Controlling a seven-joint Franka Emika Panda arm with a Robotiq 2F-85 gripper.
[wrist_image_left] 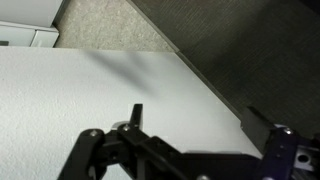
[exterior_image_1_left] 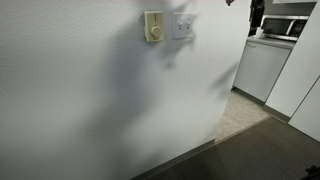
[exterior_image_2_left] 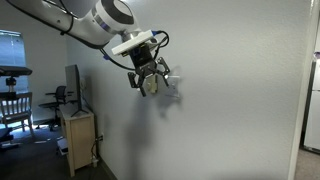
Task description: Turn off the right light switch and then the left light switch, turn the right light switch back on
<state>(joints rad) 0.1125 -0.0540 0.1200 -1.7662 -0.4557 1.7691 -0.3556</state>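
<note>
In an exterior view, the white wall plate [exterior_image_1_left: 183, 14] sat high on the pale wall [exterior_image_1_left: 90, 100], just beside a cream dial box [exterior_image_1_left: 153, 27]. The left light switch [exterior_image_1_left: 179, 26] and the right light switch [exterior_image_1_left: 188, 26] lay side by side on that plate. A soft grey shadow fell over both, and the picture was too small to read which way either rocker was tipped. Further along, past the end of the wall, a white cabinet [exterior_image_1_left: 262, 68] stood on a light floor.

In an exterior view taken along the wall, the arm [exterior_image_2_left: 95, 22] reached in from the upper corner. The gripper [exterior_image_2_left: 150, 80] hung out in front of the wall at the height of the dial box and plate, touching neither one. The two rockers could not be told apart here. A monitor [exterior_image_2_left: 72, 88] stood on a wooden desk [exterior_image_2_left: 78, 135] in the background.

The wrist view showed the bare white wall, a strip of dark carpet [wrist_image_left: 250, 40], and the gripper's dark linkage [wrist_image_left: 120, 150] along the bottom edge. Neither switch appeared. The claw stood fully open, and nothing was seen held in it.
</note>
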